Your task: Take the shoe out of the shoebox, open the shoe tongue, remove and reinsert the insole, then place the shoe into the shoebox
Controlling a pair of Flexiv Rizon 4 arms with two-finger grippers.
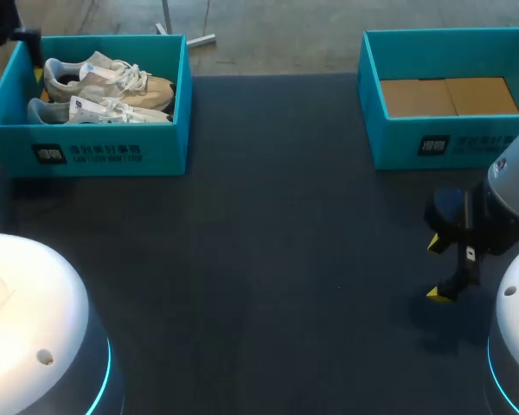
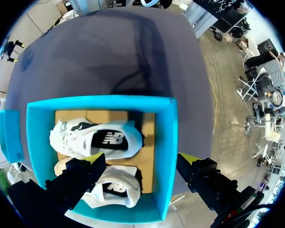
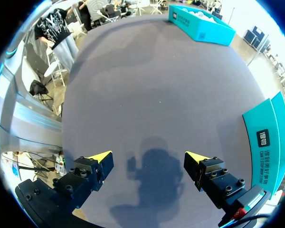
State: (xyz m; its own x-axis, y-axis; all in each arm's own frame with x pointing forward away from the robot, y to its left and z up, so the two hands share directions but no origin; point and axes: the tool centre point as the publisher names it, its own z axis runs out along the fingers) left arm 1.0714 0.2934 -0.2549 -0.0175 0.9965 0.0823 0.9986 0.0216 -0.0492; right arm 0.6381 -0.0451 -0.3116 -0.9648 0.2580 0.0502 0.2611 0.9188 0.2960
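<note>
No step was done yet: both sneakers [image 2: 97, 138] lay in the teal shoebox [image 2: 166, 142] just beneath the left tool [image 2: 140, 160], which was wide open and empty. The right tool [image 3: 148, 156], equally wide and empty, hovered over the worktop [image 3: 156, 95], with that shoebox far ahead.

On the right, comes in at the near right edge with the right arm [image 1: 512, 186], white and grey, its black wrist turned toward the middle. Holds the right gripper [image 1: 437, 270] low at the near right, fingers spread wide, one of the yellow tips [image 3: 100, 156] farther off and one nearer. On the left, shows only a white rounded housing of the left arm [image 1: 22, 320] at the near left in the head view. Hangs the left gripper [image 2: 141, 159] at the far left, pointing down, black fingers [image 2: 76, 180] wide apart and gripping nothing.
</note>
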